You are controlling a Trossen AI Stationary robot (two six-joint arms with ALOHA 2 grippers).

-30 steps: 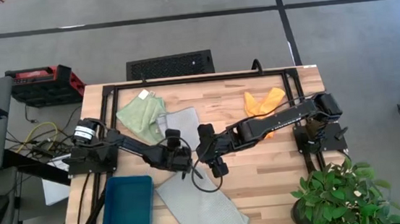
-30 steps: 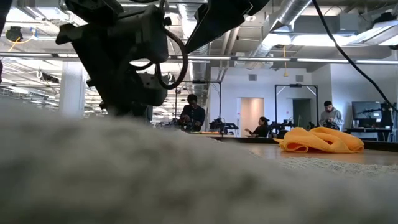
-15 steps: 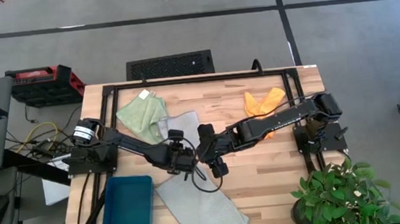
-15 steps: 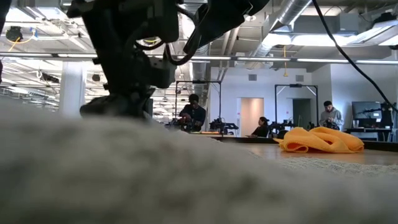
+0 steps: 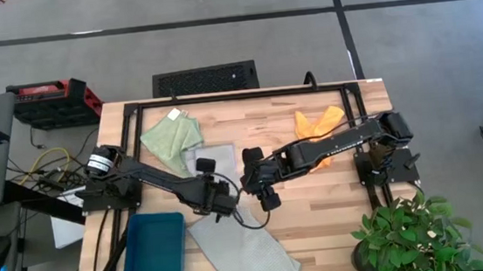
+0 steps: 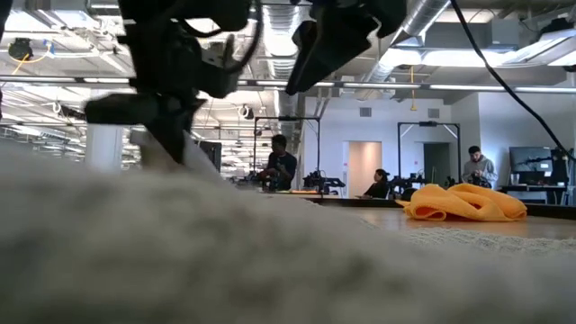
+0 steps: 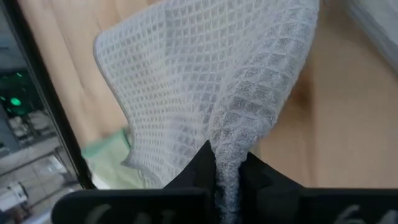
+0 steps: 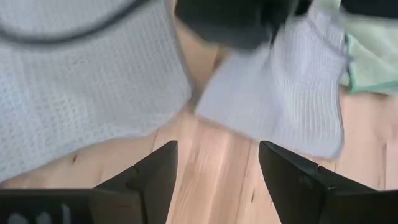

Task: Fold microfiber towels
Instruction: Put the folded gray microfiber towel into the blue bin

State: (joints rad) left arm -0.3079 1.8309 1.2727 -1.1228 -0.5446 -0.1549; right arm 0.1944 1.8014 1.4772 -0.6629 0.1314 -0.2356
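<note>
My left gripper [image 5: 223, 202] is shut on a pale grey-blue towel [image 5: 204, 161] at the table's middle. The towel also shows in the left wrist view [image 7: 205, 81], rising away from the fingers. My right gripper [image 5: 260, 192] hovers open and empty just right of the left gripper, and its fingers [image 8: 155, 177] stand above bare wood. A second grey-blue towel [image 5: 245, 251] lies flat by the near edge. The light green towel [image 5: 171, 137] lies at the far left. The orange towel [image 5: 319, 122] lies crumpled at the far right. My left gripper pinches a bunched fold of the grey-blue towel [image 7: 227, 169] between its two fingers. The cloth narrows into the pinch and spreads out wide beyond it. Its far part rests on the table beside the green towel [image 7: 102, 149].
A teal bin [image 5: 154, 253] stands at the near left corner. A potted plant [image 5: 413, 239] stands at the near right corner. A black frame [image 5: 247, 94] runs along the table's far edge. People stand in the room beyond the table [image 6: 281, 166].
My left gripper has gone up, now shut on the grey-blue towel. The held part has been lifted, so the towel covers less of the table than before. Its far part by the green towel has slid toward the near edge.
</note>
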